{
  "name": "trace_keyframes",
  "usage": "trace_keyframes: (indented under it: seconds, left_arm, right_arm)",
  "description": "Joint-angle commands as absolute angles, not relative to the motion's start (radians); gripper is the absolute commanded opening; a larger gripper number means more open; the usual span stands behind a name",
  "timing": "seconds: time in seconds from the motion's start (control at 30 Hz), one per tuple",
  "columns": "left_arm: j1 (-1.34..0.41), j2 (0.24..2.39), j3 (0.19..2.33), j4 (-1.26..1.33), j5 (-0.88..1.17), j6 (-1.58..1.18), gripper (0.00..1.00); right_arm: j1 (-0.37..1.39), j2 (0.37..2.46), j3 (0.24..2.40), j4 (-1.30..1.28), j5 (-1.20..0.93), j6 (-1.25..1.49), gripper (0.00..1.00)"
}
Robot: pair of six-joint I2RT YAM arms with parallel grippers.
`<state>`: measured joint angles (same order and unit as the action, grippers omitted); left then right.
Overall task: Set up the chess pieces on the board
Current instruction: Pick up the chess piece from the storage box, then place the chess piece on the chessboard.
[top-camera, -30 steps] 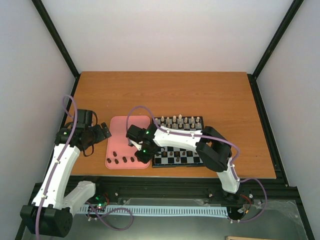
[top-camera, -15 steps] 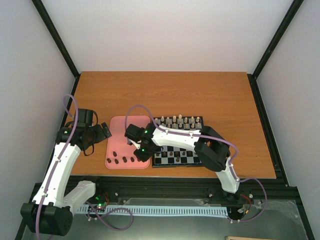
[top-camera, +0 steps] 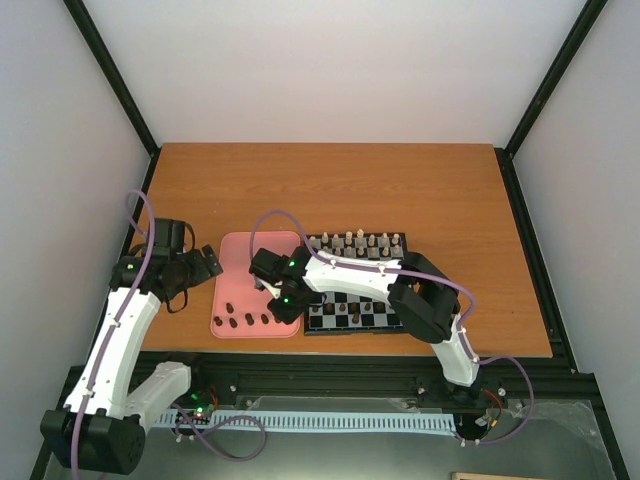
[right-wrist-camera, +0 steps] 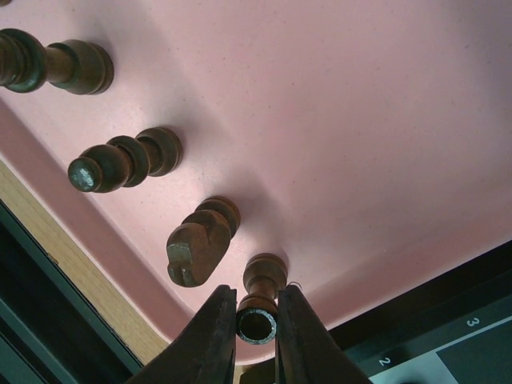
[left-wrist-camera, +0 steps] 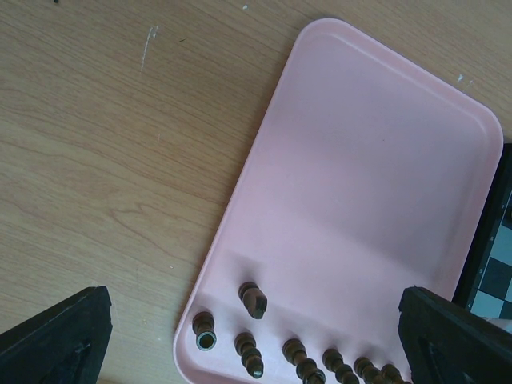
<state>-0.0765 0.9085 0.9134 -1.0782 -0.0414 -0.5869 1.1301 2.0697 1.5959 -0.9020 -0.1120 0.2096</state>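
Several dark brown chess pieces [top-camera: 240, 321] stand in a row along the near edge of the pink tray [top-camera: 250, 258]. My right gripper [right-wrist-camera: 257, 322] is low over the tray's near right corner and is shut on the hollow top of one dark piece [right-wrist-camera: 264, 276], which stands on the tray beside a knight [right-wrist-camera: 196, 244]. The board [top-camera: 357, 331] lies right of the tray, with a few dark pieces [top-camera: 346, 318] on its near rows. My left gripper [top-camera: 205, 265] is open and empty, above the table left of the tray; its view shows the row of pieces [left-wrist-camera: 252, 300].
Pale pieces [top-camera: 355, 241] line the board's far row. The board's black rim [right-wrist-camera: 432, 352] lies right beside the held piece, and the tray's raised lip [right-wrist-camera: 96, 264] is close on the other side. A black frame rail [top-camera: 330, 375] runs along the near table edge.
My right gripper has shifted slightly left over the tray's near right corner. The left arm has hardly moved.
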Motion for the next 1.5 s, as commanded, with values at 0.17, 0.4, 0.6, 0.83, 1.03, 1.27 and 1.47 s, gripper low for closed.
trace_keyframes:
  seconds: [0.17, 0.4, 0.6, 0.83, 1.03, 1.27, 1.47]
  left_arm:
    - [-0.069, 0.885, 0.939, -1.100, -0.050, -0.577, 1.00]
    - [-0.069, 0.880, 0.939, -1.099, -0.051, -0.575, 1.00]
    - [-0.069, 0.879, 0.939, -1.095, -0.046, -0.577, 1.00]
    - [-0.070, 0.870, 0.915, -1.089, -0.041, -0.581, 1.00]
    - [-0.069, 0.866, 0.911, -1.087, -0.038, -0.586, 1.00]
    - [-0.070, 0.871, 0.918, -1.088, -0.040, -0.590, 1.00]
    - [-0.069, 0.873, 0.922, -1.090, -0.041, -0.591, 1.00]
  right_arm:
    - [1.140, 2.064, 1.563, -0.888, -0.091, 0.228, 0.07]
    - [1.140, 1.978, 1.616, -0.926, -0.062, 0.227, 0.07]
    - [1.141, 1.894, 1.623, -1.003, -0.046, 0.257, 0.07]
    - [1.141, 1.805, 1.491, -1.030, -0.056, 0.286, 0.07]
    - [1.142, 1.764, 1.384, -0.984, -0.063, 0.299, 0.07]
    - [1.141, 1.760, 1.311, -0.904, -0.044, 0.307, 0.07]
    - [1.140, 1.753, 1.278, -0.853, -0.015, 0.323, 0.07]
